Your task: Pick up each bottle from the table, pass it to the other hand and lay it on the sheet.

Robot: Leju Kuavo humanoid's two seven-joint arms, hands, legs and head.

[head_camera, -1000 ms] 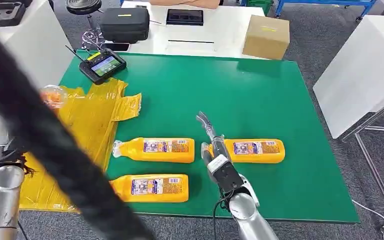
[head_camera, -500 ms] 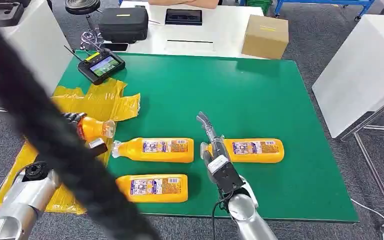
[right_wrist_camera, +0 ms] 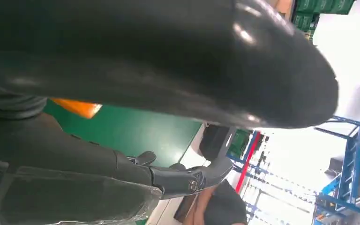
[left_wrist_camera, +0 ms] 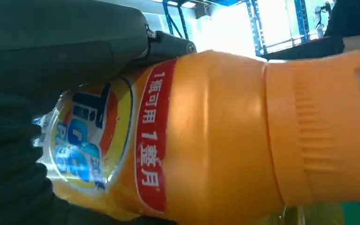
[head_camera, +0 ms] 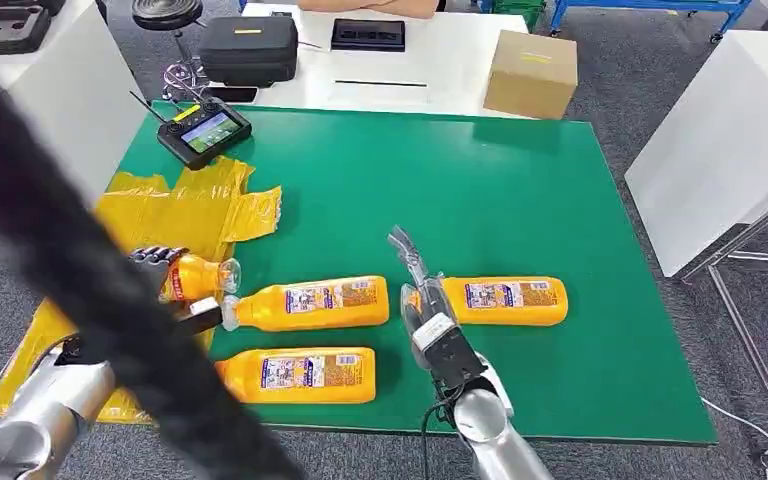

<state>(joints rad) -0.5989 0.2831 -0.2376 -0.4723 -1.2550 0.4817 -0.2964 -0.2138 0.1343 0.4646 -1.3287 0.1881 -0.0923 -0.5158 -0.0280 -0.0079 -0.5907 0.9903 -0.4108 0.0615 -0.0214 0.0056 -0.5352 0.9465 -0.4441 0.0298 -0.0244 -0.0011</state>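
Note:
My left hand (head_camera: 163, 264) grips an orange bottle (head_camera: 198, 277) over the right part of the yellow sheet (head_camera: 190, 205), its cap pointing right. Close up in the left wrist view, the dark fingers (left_wrist_camera: 51, 37) wrap the labelled bottle (left_wrist_camera: 215, 140). Three more orange bottles lie on the green mat: one in the middle (head_camera: 310, 303), one near the front edge (head_camera: 300, 375), one to the right (head_camera: 505, 300). My right hand (head_camera: 422, 295) is open, fingers stretched forward, right beside the cap end of the right bottle. The right wrist view shows its dark fingers (right_wrist_camera: 145, 70) above the mat.
A thick black cable (head_camera: 80, 270) crosses the left of the head view. A remote controller (head_camera: 205, 130) sits at the mat's far left corner. Behind the mat a white table carries a black case (head_camera: 250, 45) and a cardboard box (head_camera: 532, 72). A person's arms (head_camera: 360, 6) rest at its far side.
My left arm has swung in from the far left with the bottle, rightward and nearer over the sheet, close to the middle bottle's cap. The right hand has barely moved.

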